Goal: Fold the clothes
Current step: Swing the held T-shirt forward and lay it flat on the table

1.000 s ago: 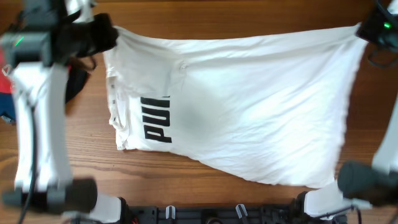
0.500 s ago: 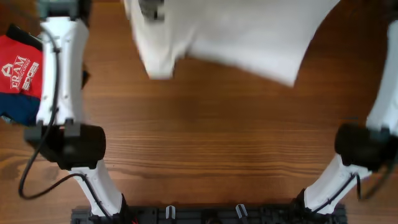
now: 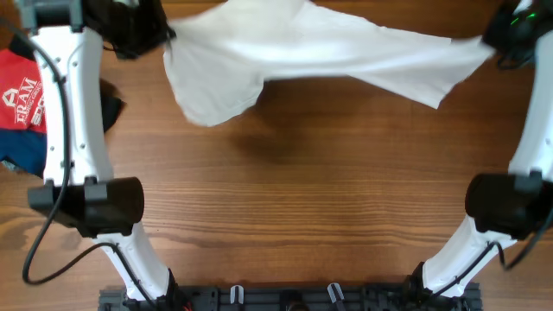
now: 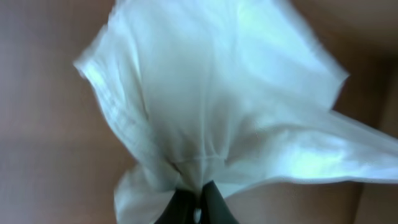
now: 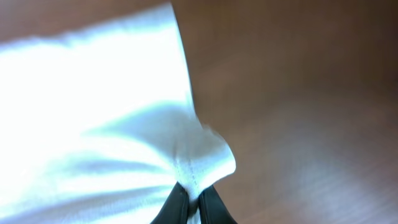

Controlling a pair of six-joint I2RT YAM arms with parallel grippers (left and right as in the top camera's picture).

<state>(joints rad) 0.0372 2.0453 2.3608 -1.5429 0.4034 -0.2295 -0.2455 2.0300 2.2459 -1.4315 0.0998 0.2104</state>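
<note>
You have a wooden bench (image 3: pixel 285 199) with a warm brown grain running left to right, and most of its near half is bare. At your far left edge lies a red folded garment (image 3: pixel 24 95) with white lettering and a small white logo on top. Just below it, touching its lower edge, a navy folded garment (image 3: pixel 19 155) shows, cut off by the frame. Near the red one, to its right, sits a small black shape (image 3: pixel 112 111); you cannot tell what it is. Along the bench's near edge runs a black rail (image 3: pixel 285 298) with pale clips.
</note>
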